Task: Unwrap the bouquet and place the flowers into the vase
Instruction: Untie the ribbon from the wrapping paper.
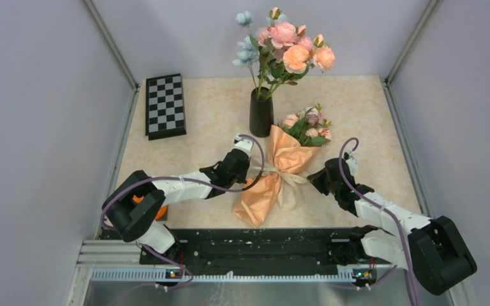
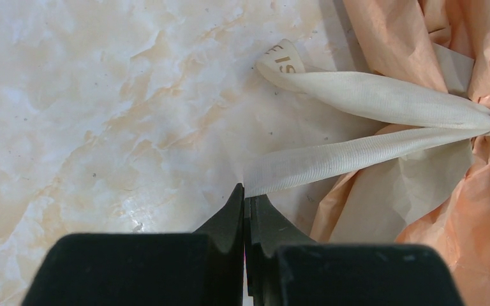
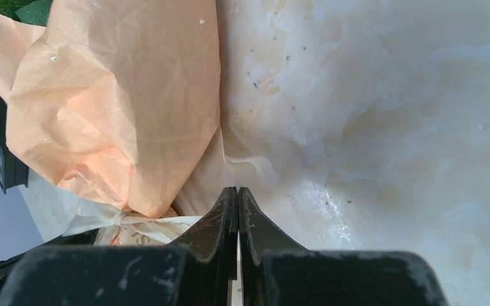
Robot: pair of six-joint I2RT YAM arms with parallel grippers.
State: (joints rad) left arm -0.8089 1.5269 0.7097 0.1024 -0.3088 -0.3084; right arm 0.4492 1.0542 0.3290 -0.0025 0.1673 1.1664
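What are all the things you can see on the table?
bouquet: one, peach-orange paper, lying mid-table between the arms
flowers: small bunch, cream, pink and mauve, at the bouquet's far end
ribbon: one, cream, tied round the bouquet
vase: one, black, upright behind the bouquet
taller bunch: one, pink, orange, pale blue, in the vase
chessboard: one, black-and-white, far left
table: one, beige marble
left gripper: black, shut, seemingly pinching the ribbon's end
right gripper: black, shut, right of the bouquet

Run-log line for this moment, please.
left gripper shut on ribbon; right gripper shut beside bouquet; bouquet wrapped; vase holds other bunch
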